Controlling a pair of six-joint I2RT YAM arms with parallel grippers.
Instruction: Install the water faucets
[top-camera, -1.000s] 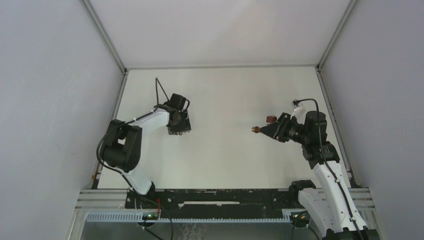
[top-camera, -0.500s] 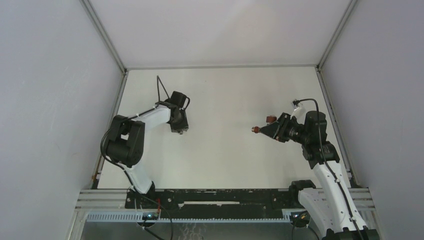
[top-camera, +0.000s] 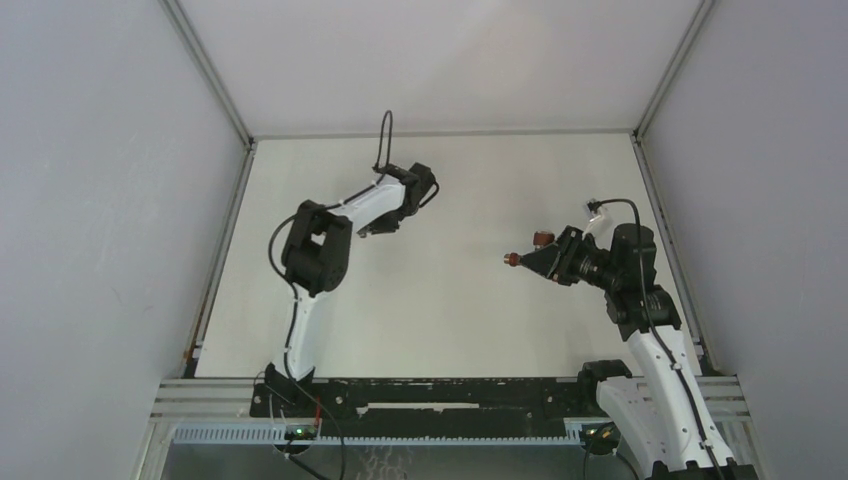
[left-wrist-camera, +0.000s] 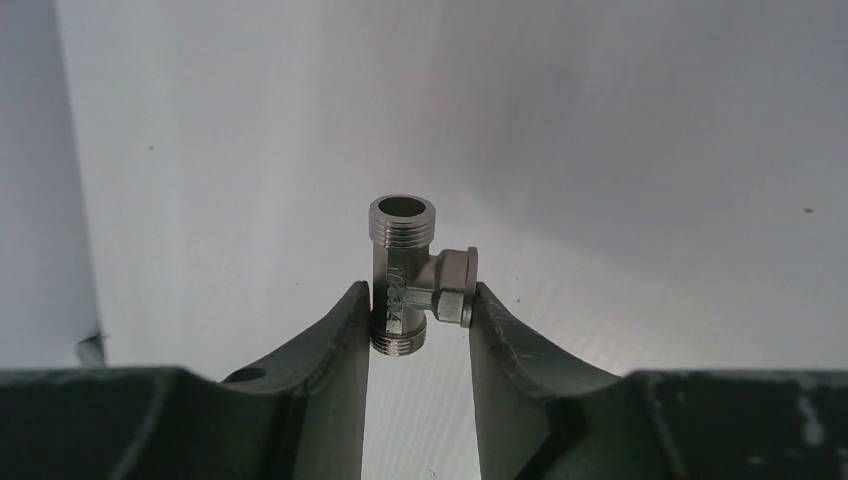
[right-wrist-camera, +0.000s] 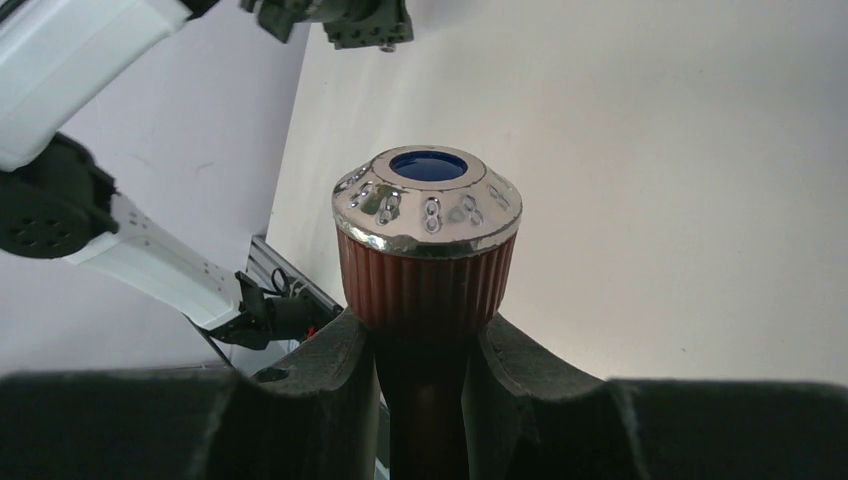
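We saw the fingers of the left arm (left-wrist-camera: 335, 370) clamped on a small silvery metal T-shaped fitting (left-wrist-camera: 403, 270) with threaded ends. One finger pressed on its straight body and the other on its short side branch, and the open upper end stood above the fingertips. In the top view this fitting was held over the left part of the white bench (top-camera: 450, 330). The fingers of the right arm (right-wrist-camera: 320, 400) were closed on the neck of a reddish-brown faucet (right-wrist-camera: 428, 270), just under its ribbed knob, which had a shiny chrome cap with a blue centre. This faucet was at the right side of the bench, its knob pointing up and to the back, well apart from the fitting.
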